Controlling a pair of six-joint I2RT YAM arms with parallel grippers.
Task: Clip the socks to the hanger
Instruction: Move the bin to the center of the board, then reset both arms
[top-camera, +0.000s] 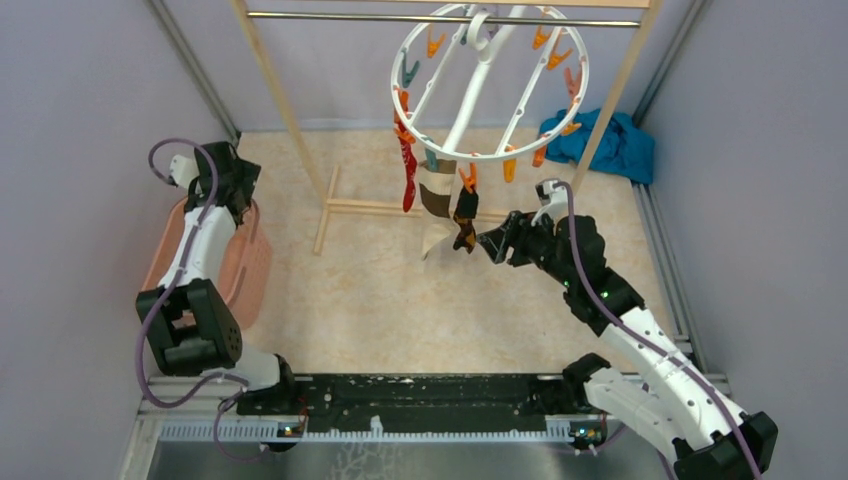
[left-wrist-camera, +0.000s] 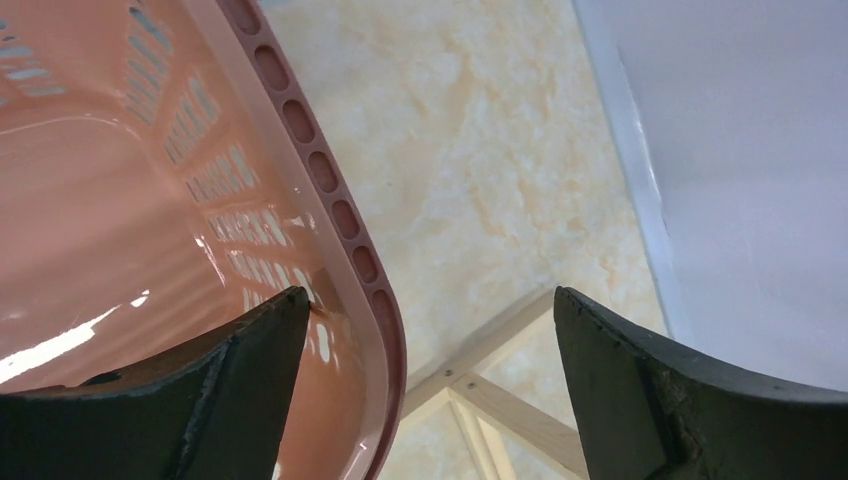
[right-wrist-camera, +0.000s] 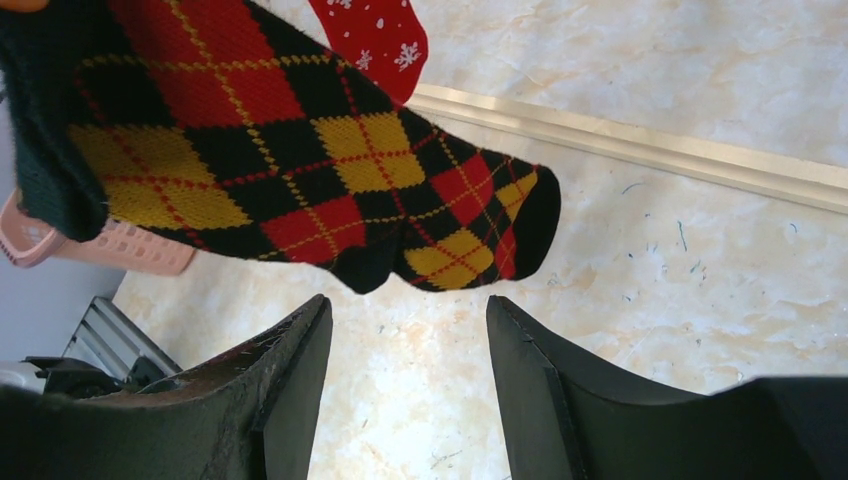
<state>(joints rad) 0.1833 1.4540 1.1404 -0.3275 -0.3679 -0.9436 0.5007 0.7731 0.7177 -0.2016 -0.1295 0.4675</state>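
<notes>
Right pincer spread, empty, just under toe of argyle sock | sock hangs from hanger clip beside red sock | left pincer spread above pink basket rim | advice: back off low, avoid snagging toe, confirm clip grips cuff before next sock

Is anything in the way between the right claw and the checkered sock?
Nothing visible is. The open right gripper points straight at the checkered sock, which hangs from the hanger. Only bare floor shows between its fingers.
</notes>
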